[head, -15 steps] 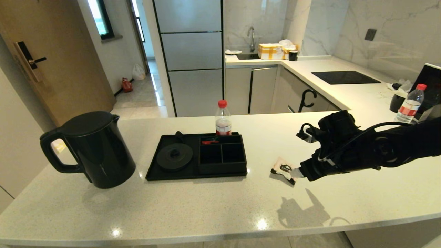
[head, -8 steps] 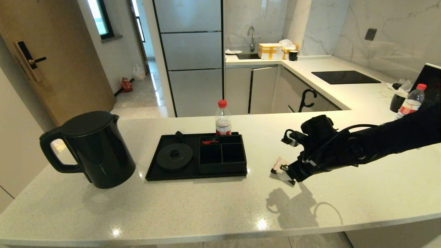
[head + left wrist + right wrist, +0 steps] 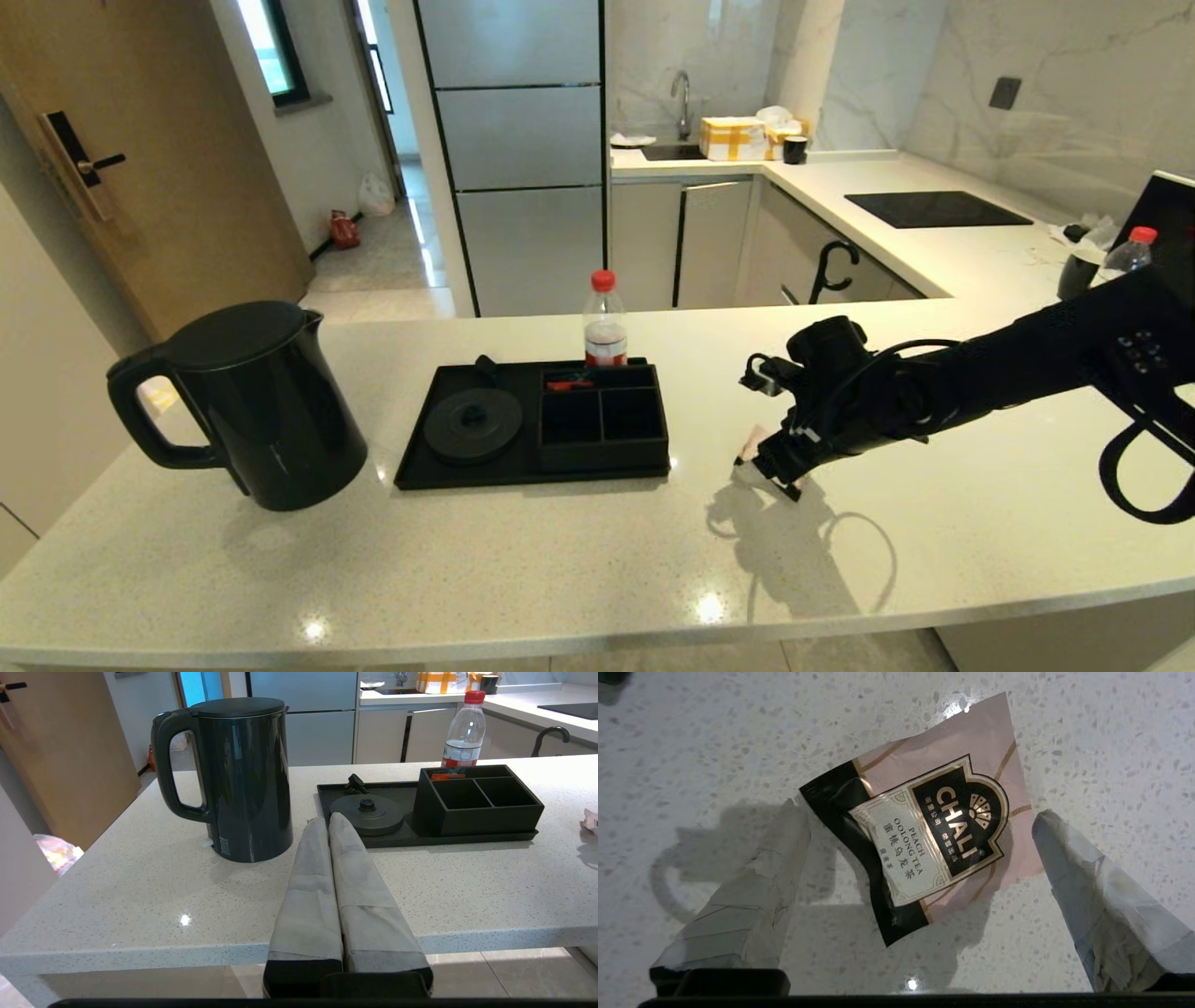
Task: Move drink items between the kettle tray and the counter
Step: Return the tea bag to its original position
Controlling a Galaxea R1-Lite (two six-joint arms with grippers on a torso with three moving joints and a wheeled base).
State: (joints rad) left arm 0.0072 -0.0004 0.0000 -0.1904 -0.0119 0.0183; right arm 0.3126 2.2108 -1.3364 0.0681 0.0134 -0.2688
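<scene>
The pink sachet (image 3: 938, 826) with a dark logo lies flat on the speckled counter (image 3: 560, 560), right of the black kettle tray (image 3: 420, 467). My right gripper (image 3: 920, 812) is open and points down over it, one finger on either side, neither clearly touching. In the head view the right gripper (image 3: 780, 467) covers most of the sachet (image 3: 750, 439). The black kettle (image 3: 247, 401) stands on the counter left of the tray, whose round base disc (image 3: 473, 423) is bare. My left gripper (image 3: 328, 817) is shut and empty, held off the counter's near edge.
A red-capped bottle (image 3: 604, 322) stands just behind the tray. A small red item (image 3: 569, 384) lies in a back compartment. Another bottle (image 3: 1125, 250) and dark objects are at the far right, and the black hob (image 3: 934, 210) lies beyond.
My right arm has moved left and lowered, bringing the open gripper from beside the sachet to straddle it. The kettle, the tray and the sachet have not moved.
</scene>
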